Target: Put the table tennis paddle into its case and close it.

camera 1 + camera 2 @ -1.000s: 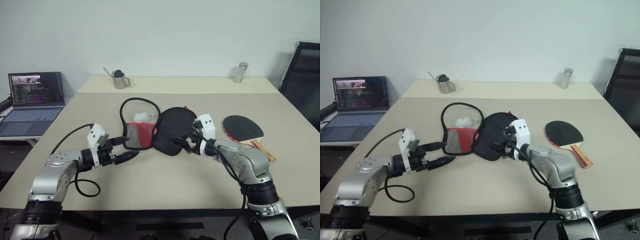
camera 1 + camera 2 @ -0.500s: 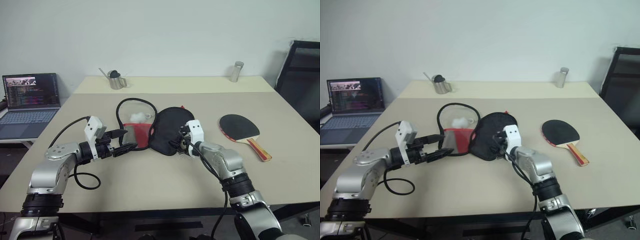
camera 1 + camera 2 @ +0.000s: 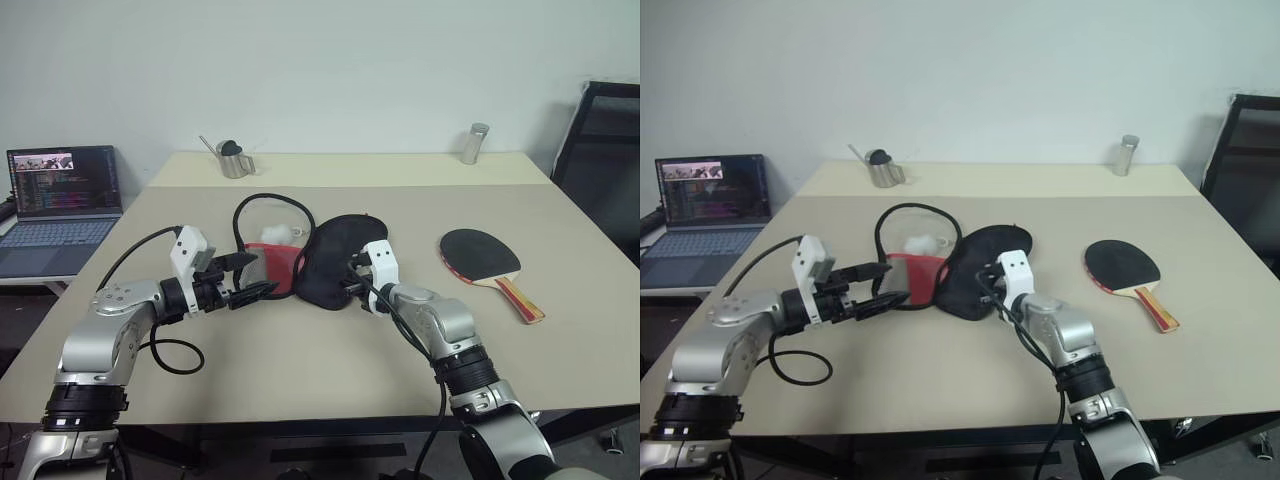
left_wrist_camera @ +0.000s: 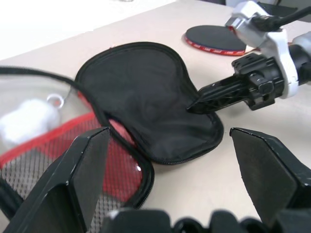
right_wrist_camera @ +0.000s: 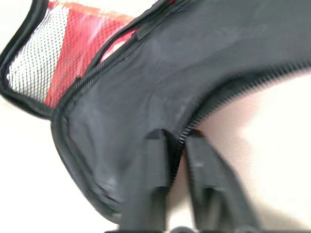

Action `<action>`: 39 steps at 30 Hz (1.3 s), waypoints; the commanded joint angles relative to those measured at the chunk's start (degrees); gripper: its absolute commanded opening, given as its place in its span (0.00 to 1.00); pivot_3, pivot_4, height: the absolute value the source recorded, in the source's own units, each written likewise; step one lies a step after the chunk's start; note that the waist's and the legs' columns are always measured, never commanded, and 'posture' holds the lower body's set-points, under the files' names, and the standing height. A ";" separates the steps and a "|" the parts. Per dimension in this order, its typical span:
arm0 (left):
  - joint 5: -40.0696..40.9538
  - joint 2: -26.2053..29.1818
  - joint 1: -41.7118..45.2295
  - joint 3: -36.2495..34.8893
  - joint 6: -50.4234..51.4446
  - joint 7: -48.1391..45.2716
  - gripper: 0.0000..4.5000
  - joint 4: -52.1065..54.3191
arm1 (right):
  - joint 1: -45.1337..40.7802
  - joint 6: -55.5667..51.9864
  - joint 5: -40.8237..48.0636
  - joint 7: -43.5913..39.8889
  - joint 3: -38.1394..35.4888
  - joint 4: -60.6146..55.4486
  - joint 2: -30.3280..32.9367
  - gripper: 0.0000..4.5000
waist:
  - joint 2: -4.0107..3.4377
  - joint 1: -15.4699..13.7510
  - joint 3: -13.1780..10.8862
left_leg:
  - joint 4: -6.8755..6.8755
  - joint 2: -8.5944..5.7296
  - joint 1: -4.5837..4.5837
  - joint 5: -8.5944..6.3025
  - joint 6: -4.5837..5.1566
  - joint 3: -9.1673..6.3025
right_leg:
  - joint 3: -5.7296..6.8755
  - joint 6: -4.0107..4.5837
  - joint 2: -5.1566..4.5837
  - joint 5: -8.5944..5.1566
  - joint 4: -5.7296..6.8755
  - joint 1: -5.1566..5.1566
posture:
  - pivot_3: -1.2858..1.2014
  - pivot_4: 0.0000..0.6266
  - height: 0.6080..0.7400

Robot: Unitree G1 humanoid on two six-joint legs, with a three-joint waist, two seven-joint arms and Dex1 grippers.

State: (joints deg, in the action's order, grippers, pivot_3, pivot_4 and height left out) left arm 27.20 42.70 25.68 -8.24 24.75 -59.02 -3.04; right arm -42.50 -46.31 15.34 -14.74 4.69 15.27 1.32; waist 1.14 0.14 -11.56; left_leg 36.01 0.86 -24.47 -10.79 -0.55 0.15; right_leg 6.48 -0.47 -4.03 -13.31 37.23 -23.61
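Note:
The case lies unzipped and spread on the table: a black half (image 3: 335, 258) on the right and a mesh-and-red half (image 3: 270, 262) on the left. My right gripper (image 3: 350, 286) is shut on the black half's near zip edge (image 5: 194, 119), one finger on each side of it. My left gripper (image 4: 167, 133) is open, held well above the table at the near edge of the mesh half, with nothing between its fingers. The table tennis paddle (image 3: 480, 255) lies flat to the right of the case, black face up, handle pointing toward the near right.
A white fluffy ball (image 3: 278, 233) sits behind the case's clear pocket. A metal pot (image 3: 236, 160) and a small jar (image 3: 473, 143) stand at the table's far edge. A laptop (image 3: 62, 195) sits on a side table to the left, and a black chair (image 3: 605, 150) stands at the right.
My right gripper has moved left and down onto the black half of the case and shut on its zip edge. The left gripper has stayed open in about the same place.

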 commanded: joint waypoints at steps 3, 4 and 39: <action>0.04 1.61 2.39 0.05 -0.83 -2.19 0.96 2.75 | 0.08 -3.24 1.46 -1.39 -2.94 -4.40 2.62 0.01 | 0.00 -0.03 0.00 | 0.00 -0.01 0.00 0.00 0.00 0.01 | 0.00 0.00 0.00 0.00 0.00 0.00 | 0.52 0.24 1.00; -0.12 1.60 2.62 0.19 -1.00 -2.40 0.96 2.74 | 0.37 -4.07 1.72 -1.69 -3.31 -5.11 3.41 0.01 | 0.00 -0.06 0.00 | 0.00 -0.01 0.00 0.00 0.00 0.01 | 0.00 0.00 0.00 0.00 -0.01 0.00 | 0.52 0.24 1.00; -3.25 -2.69 8.89 5.67 -5.26 -6.13 0.96 -3.06 | 2.68 -16.79 5.62 -7.49 -11.06 -11.14 19.61 0.01 | 0.02 -0.12 -0.01 | 0.01 -0.03 -0.03 0.00 0.01 0.19 | 0.15 0.00 0.00 0.00 -0.02 0.00 | 0.52 0.24 1.00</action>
State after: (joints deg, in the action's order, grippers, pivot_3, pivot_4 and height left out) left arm 24.01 40.04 33.15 -2.47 20.74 -64.68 -6.63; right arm -39.24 -62.76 19.79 -22.07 -4.75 5.62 20.27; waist 1.16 0.02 -11.57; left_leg 36.02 0.82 -24.50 -10.79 -0.55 0.35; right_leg 6.63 -0.48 -4.03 -13.31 37.20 -23.61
